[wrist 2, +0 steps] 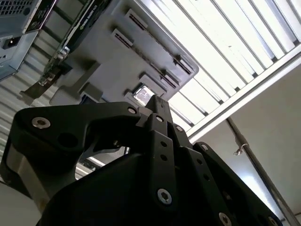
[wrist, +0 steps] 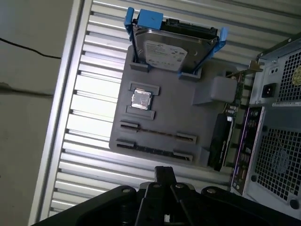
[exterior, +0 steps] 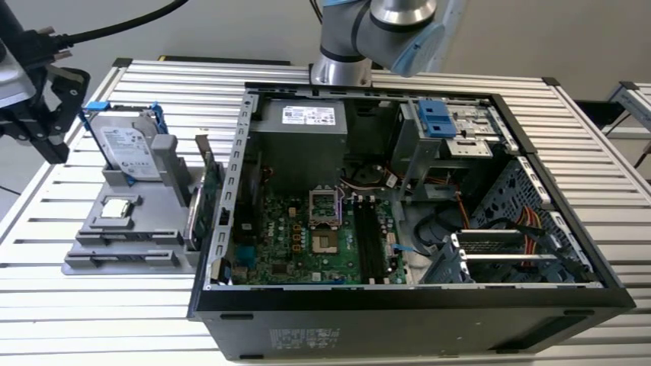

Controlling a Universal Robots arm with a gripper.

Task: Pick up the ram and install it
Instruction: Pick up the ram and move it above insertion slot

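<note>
- Ram (wrist: 155,150): stands on edge in a long slot of the grey holder (wrist: 188,117), the slot farthest from the drive (wrist: 171,49); reads as a thin dark strip in the first wrist view.
- Neighbouring slot: carries a fainter thin line; cannot tell what it is.
- Fingers (wrist: 164,173): pressed together into a single tip in both wrist views (wrist 2: 155,101), pinching nothing, well apart from the ram.
- Gripper (exterior: 53,149): hangs at the exterior view's left, above the slatted worktop (exterior: 102,305), just beside the drive (exterior: 133,149).
- Drive: sits upright in blue clips at one end of the holder (exterior: 142,221).
- Chip (wrist: 141,99): lies flat in a square recess between drive and ram slots; also shows past the fingertip in the second wrist view (wrist 2: 142,95).
- Green card (exterior: 209,206): stands on edge along the holder's side nearest the case (exterior: 407,335).
- Case: lies open on the worktop, green board (exterior: 305,244) exposed inside.
- Arm (exterior: 367,38): rises behind the case at the top of the exterior view.
</note>
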